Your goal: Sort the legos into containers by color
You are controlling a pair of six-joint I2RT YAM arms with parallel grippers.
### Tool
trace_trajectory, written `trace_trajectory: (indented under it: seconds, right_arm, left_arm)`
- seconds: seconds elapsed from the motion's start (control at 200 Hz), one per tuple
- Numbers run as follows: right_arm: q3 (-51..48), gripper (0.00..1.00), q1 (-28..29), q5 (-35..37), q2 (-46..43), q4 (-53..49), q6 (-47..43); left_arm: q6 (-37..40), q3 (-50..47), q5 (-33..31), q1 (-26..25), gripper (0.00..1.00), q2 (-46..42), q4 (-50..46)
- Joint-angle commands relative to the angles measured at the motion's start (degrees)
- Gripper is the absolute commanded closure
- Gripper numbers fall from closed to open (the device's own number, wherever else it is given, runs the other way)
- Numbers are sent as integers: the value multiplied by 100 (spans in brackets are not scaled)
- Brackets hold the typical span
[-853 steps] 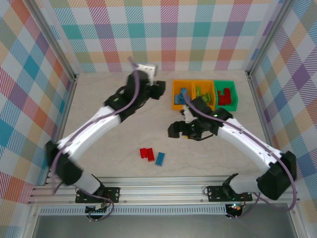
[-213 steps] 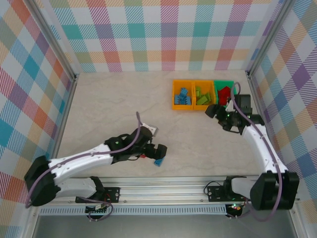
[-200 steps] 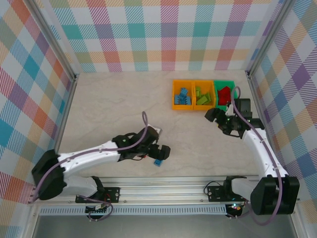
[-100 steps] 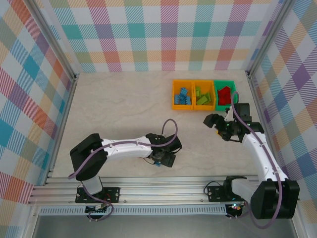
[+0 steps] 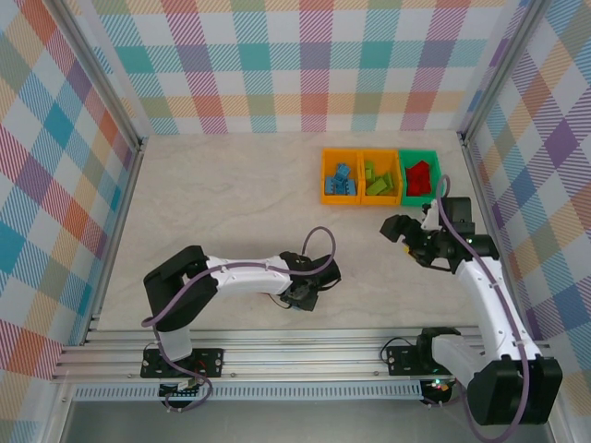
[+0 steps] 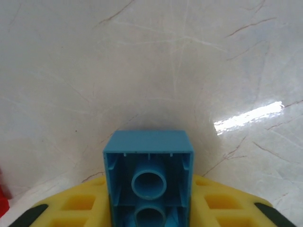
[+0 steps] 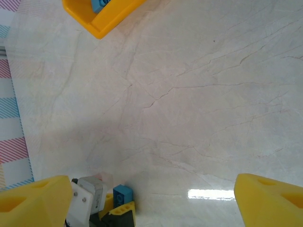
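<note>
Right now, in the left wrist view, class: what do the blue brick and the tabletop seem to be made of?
Blue brick: moulded plastic, smooth satin finish; hollow underside with thin ribs and round tubes.
Tabletop: probably glossy marble-look laminate or stone; pale, dark veins, bright glare streak.

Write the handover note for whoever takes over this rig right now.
Left claw: shut on a blue lego, low over the table's near centre.
Right claw: open, empty, hovering just in front of the bins.
Done: blue legos in the left orange bin, lime green legos in the middle orange bin, red legos in the green bin.
Left: carry the held blue lego to the left orange bin. A red piece beside it probably needs sorting too.
</note>
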Motion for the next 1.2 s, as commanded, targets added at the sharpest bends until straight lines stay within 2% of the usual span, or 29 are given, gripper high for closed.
trace_trajectory:
  seconds: [0.0, 0.135, 0.27, 0.47, 0.625, 0.905, 1.015, 1.09, 1.12, 1.195]
  right_arm:
    - [110, 11, -14, -219, -235, -319, 26]
    - [29, 9, -16, 74, -501, -346, -11]
    - [244, 8, -19, -46, -615, -297, 35]
    - [321, 8, -14, -351, -1050, -209, 163]
    - [269, 8, -19, -377, -1204, -434, 163]
    - [251, 7, -16, -439, -1381, -657, 188]
    - [282, 7, -17, -456, -1428, -735, 197]
    - [282, 7, -18, -431, -1472, -763, 207]
    - [270, 7, -6, -421, -1487, -760, 220]
    - [240, 6, -7, -429, -1498, -731, 255]
  left_arm:
    - [-74, -21, -148, -35, 74, -151, 183]
    - [153, 300, -846, -29, 83, -633, 620]
    - [968, 1414, -1466, 177, 85, -459, 864]
    - [1824, 3470, -1131, 883, 87, 930, 1074]
    - [1868, 5150, -746, 1384, 90, 2213, 1016]
    - [2079, 7834, -788, 1889, 90, 4112, 1138]
    - [2024, 8710, -871, 2053, 85, 4639, 1087]
    - [1991, 8855, -796, 2137, 83, 4750, 1206]
    - [2008, 8853, -702, 2170, 77, 4756, 1273]
    - [2026, 8861, -526, 2223, 53, 4707, 1304]
